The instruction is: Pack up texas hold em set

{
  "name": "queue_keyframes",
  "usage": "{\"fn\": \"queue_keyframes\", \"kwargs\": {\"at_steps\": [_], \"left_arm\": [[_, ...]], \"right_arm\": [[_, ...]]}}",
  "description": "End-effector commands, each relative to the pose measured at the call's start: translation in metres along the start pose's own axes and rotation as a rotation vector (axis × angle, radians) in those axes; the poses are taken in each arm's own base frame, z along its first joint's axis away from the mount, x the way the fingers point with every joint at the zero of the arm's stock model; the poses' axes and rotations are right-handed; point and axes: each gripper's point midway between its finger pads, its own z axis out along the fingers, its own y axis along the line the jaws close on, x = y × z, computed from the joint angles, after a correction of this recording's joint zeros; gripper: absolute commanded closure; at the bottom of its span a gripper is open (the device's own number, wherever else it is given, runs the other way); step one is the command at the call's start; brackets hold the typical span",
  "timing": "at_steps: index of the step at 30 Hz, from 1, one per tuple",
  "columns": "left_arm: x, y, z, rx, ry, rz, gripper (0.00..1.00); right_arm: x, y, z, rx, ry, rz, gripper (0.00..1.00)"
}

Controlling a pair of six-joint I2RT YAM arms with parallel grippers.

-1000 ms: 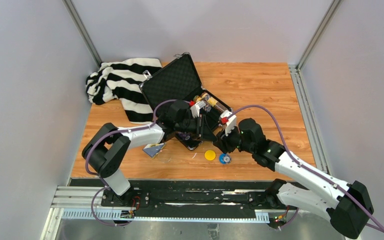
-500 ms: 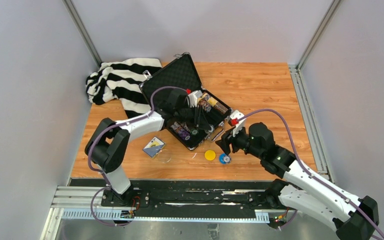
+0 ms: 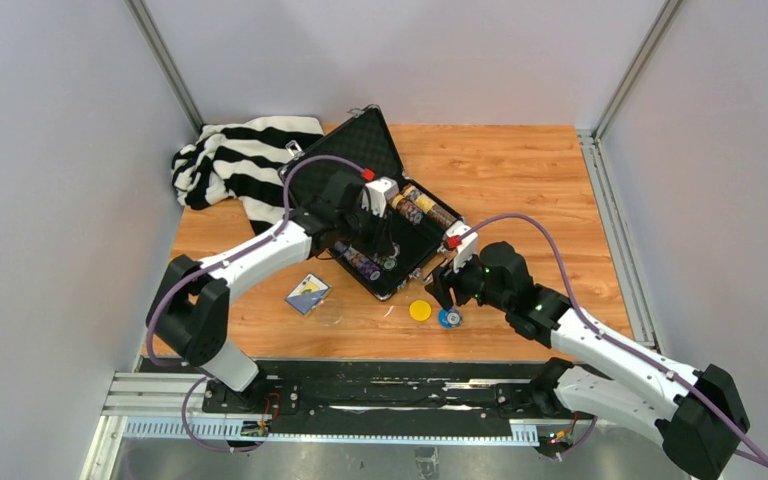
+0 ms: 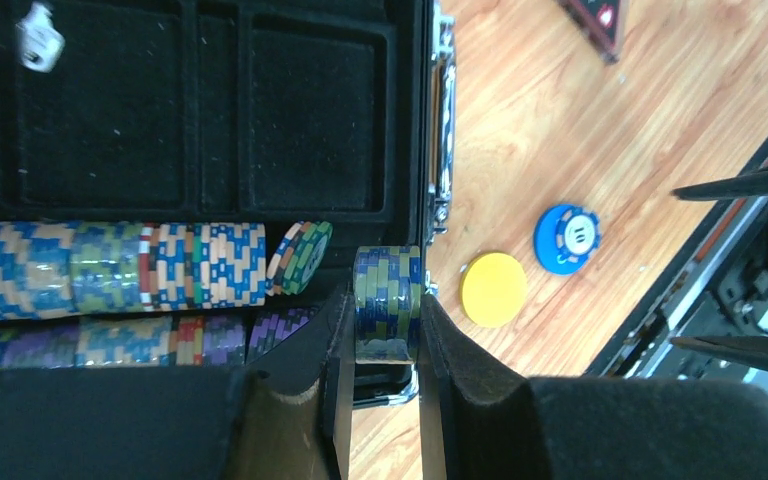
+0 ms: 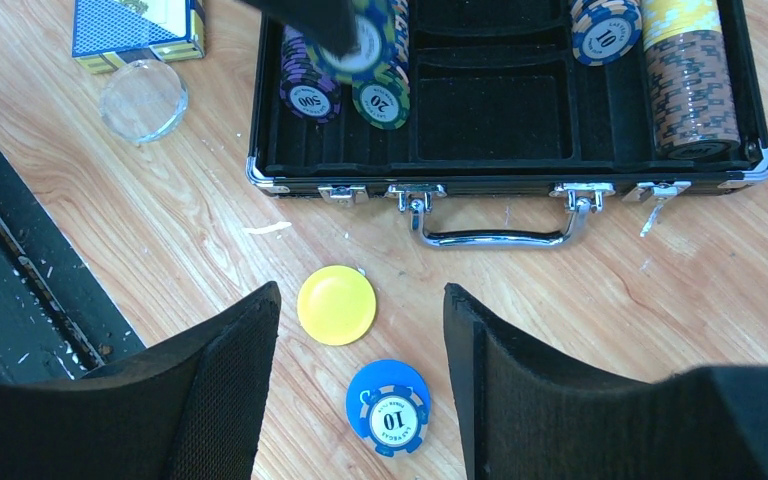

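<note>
The black case (image 3: 396, 276) lies open on the table, its foam lid (image 3: 345, 155) tipped back. Chip rows (image 4: 110, 265) fill part of it, and also show in the right wrist view (image 5: 695, 80). My left gripper (image 4: 385, 320) is shut on a small blue-green chip stack (image 4: 387, 295), held above the case's front edge. My right gripper (image 5: 360, 295) is open and empty, above the yellow disc (image 5: 336, 305) and a blue disc carrying a "10" chip (image 5: 388, 408). The card box (image 3: 308, 293) and clear disc (image 3: 330, 315) lie left of the case front. A dark triangle (image 4: 595, 20) lies on the wood.
A black-and-white striped cloth (image 3: 235, 165) is bunched at the back left, touching the case lid. The case handle (image 5: 495, 235) and latches face the discs. Grey walls close in the table on three sides; a black rail (image 3: 360, 390) runs along the near edge.
My left gripper has drawn back from the case's front corner to over the case, still holding the chip stack. My right gripper has shifted slightly near the discs and has opened.
</note>
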Motion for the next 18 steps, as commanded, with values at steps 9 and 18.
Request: {"fn": "queue_keyframes", "kwargs": {"at_steps": [9,18], "left_arm": [[0.025,0.007,0.03,-0.057,0.084,0.071,1.0],[0.043,0.018,0.045,-0.085,0.158,0.066,1.0]], "right_arm": [[0.003,0.001,0.002,0.001,-0.017,0.02,0.4],[0.005,0.0,0.001,0.008,-0.011,0.02,0.41]]}}
